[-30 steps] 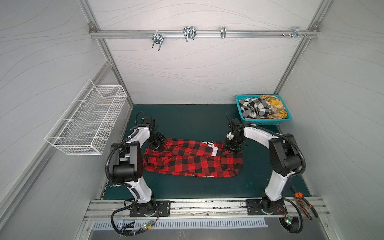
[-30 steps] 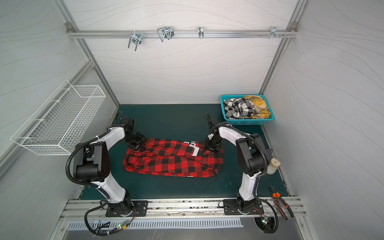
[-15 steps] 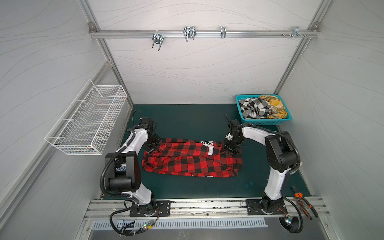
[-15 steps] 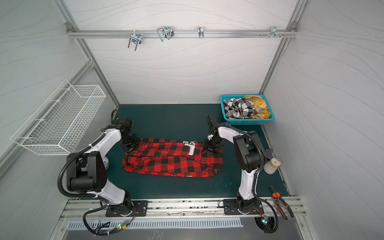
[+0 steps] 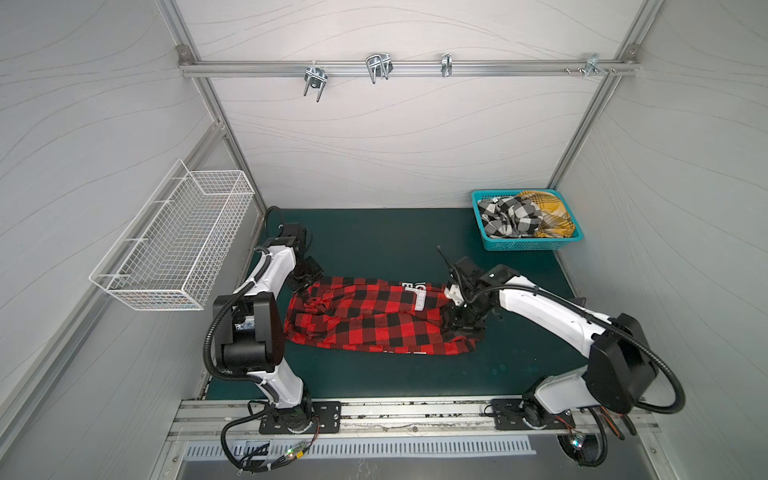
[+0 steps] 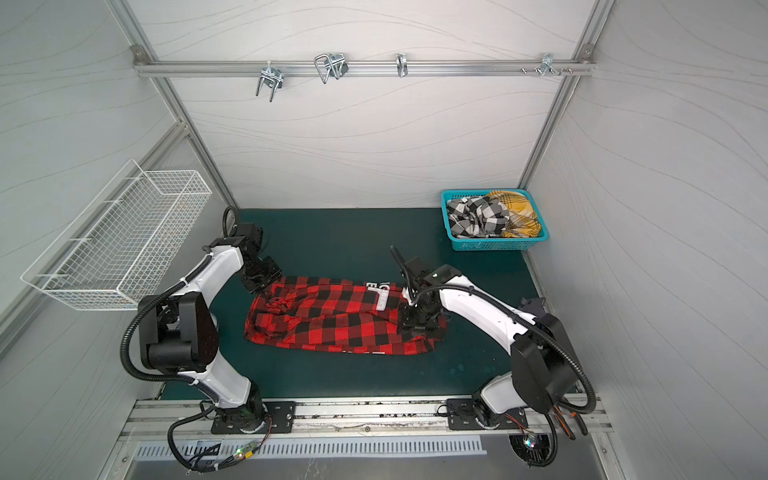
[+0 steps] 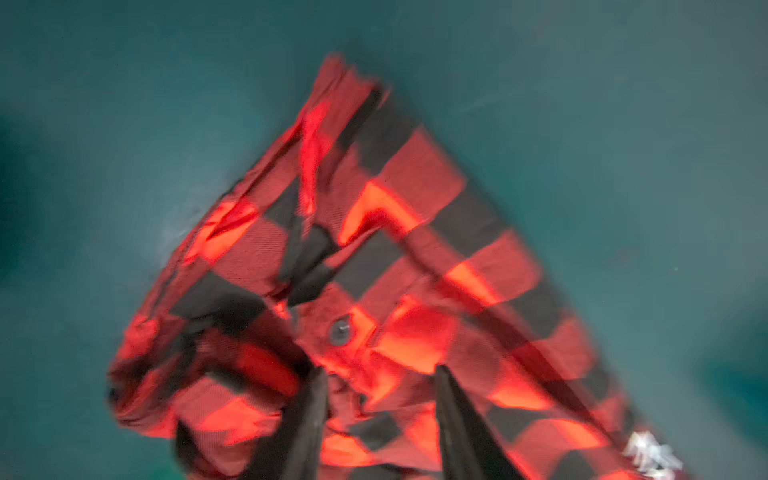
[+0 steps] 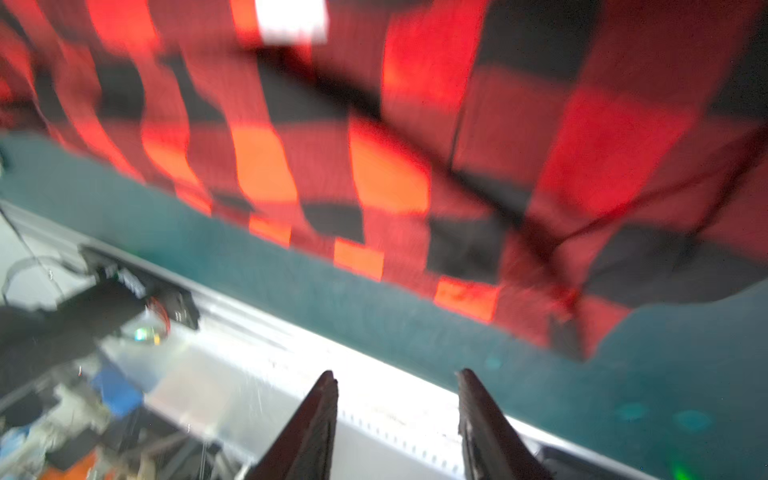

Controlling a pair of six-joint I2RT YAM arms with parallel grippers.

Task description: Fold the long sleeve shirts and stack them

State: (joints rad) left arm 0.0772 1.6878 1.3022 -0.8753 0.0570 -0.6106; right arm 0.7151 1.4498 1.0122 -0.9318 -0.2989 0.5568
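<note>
White lettering (image 5: 419, 297) on red-black plaid shirt (image 5: 365, 322) — unreadable.

Red-and-black buffalo plaid shirt (image 5: 374, 320) lies mid-desk (image 5: 374, 245), bunched into a long, wrinkled band running left to right, with white lettering (image 5: 417, 296) showing on a turned-out strip near its right end. Black-and-white check shirt (image 5: 509, 216) and mustard-yellow plaid shirt (image 5: 550, 212) sit crumpled side by side in the teal basket (image 5: 528, 246) at the far right corner, touching each other.
</note>
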